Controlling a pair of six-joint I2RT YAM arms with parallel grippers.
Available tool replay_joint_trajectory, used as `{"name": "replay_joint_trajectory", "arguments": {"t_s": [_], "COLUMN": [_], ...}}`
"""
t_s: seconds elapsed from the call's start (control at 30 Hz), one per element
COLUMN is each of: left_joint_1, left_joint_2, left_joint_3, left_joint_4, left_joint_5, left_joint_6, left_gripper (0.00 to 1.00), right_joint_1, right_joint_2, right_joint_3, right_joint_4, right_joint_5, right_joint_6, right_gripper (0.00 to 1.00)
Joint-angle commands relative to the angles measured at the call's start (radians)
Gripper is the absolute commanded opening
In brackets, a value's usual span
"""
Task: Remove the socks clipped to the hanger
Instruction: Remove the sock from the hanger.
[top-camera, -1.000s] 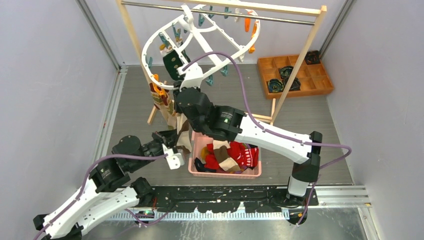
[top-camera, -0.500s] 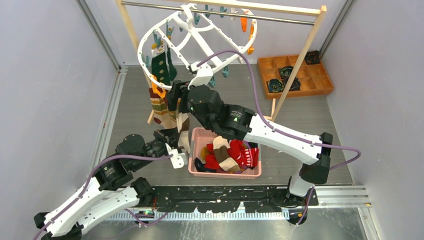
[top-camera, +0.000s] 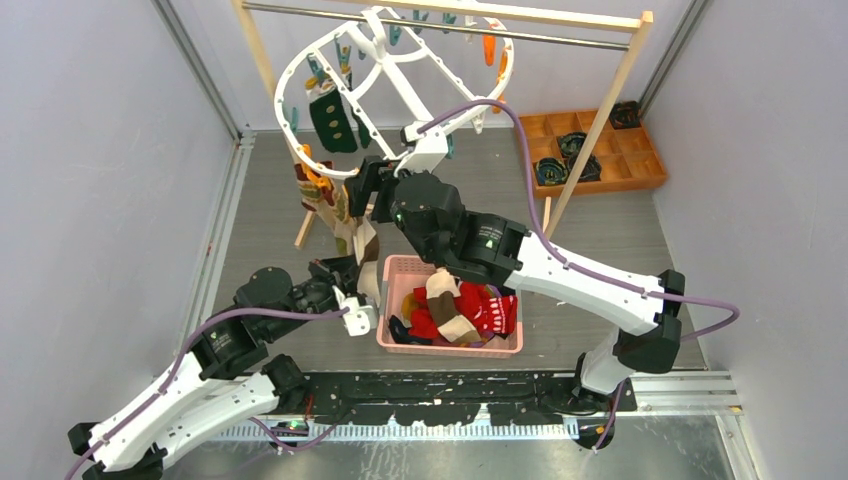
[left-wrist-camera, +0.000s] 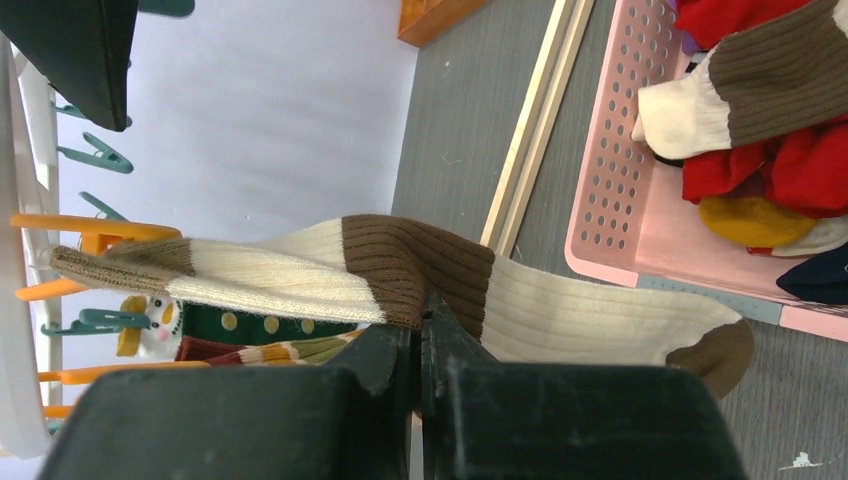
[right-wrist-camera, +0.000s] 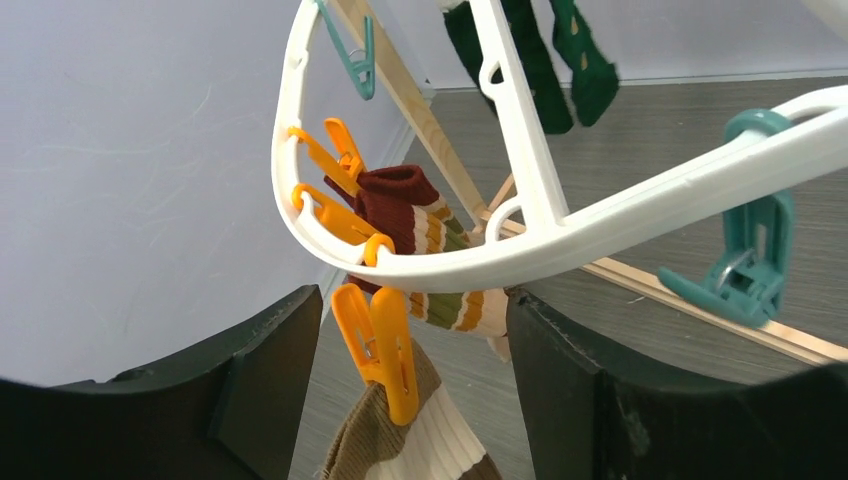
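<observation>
The white oval hanger (top-camera: 390, 75) hangs from the rail; its rim also crosses the right wrist view (right-wrist-camera: 540, 250). A dark green sock (top-camera: 330, 118), a red striped sock (top-camera: 318, 195) and a cream-and-brown sock (top-camera: 362, 245) are clipped to it. My left gripper (top-camera: 352, 278) is shut on the brown band of the cream-and-brown sock (left-wrist-camera: 400, 265), which is stretched taut. My right gripper (right-wrist-camera: 410, 400) is open. Its fingers (right-wrist-camera: 265, 375) flank the orange clip (right-wrist-camera: 385, 350) that pinches this sock's cuff (right-wrist-camera: 420, 450), without touching it.
A pink basket (top-camera: 395, 275) holding several removed socks (top-camera: 465, 310) sits just right of the left gripper. The light wooden rack (top-camera: 600, 110) carries the hanger. An orange compartment tray (top-camera: 590, 150) lies at the back right. Teal clips (right-wrist-camera: 750, 265) dangle from the rim.
The right arm has risen and shifted toward the back right, bringing its open fingers around the orange clip. The hanger has swung back. The left gripper kept its hold and moved slightly.
</observation>
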Motion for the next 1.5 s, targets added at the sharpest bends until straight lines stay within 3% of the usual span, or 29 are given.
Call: {"name": "replay_joint_trajectory", "arguments": {"t_s": [0.0, 0.27, 0.53, 0.87, 1.1, 1.2, 1.4, 1.47], "left_joint_1": [-0.016, -0.028, -0.028, -0.03, -0.03, -0.03, -0.03, -0.03], "left_joint_2": [0.004, 0.02, 0.021, 0.018, 0.008, 0.004, 0.0, -0.004], "left_joint_3": [-0.002, 0.0, 0.011, 0.018, 0.012, 0.012, 0.012, 0.007], "left_joint_4": [0.002, 0.019, 0.02, 0.022, 0.023, 0.022, 0.022, 0.021], "left_joint_5": [0.01, -0.004, -0.004, -0.004, 0.002, 0.002, -0.002, -0.004], "left_joint_6": [0.026, 0.034, 0.027, 0.019, 0.015, 0.016, 0.025, 0.031], "left_gripper": [0.0, 0.0, 0.0, 0.0, 0.0, 0.0, 0.0, 0.0], "right_joint_1": [0.026, 0.105, 0.112, 0.116, 0.122, 0.122, 0.109, 0.109], "right_joint_2": [0.013, 0.099, 0.162, 0.231, 0.189, 0.193, 0.213, 0.204], "right_joint_3": [0.034, 0.131, 0.199, 0.262, 0.172, 0.185, 0.253, 0.248], "right_joint_4": [0.049, 0.075, 0.061, 0.031, 0.079, 0.116, 0.098, 0.104], "right_joint_5": [0.076, 0.216, 0.306, 0.393, 0.438, 0.436, 0.389, 0.37], "right_joint_6": [-0.069, -0.307, -0.42, -0.485, -0.439, -0.466, -0.454, -0.444], "right_gripper": [0.73, 0.73, 0.66, 0.64, 0.65, 0.59, 0.33, 0.28]}}
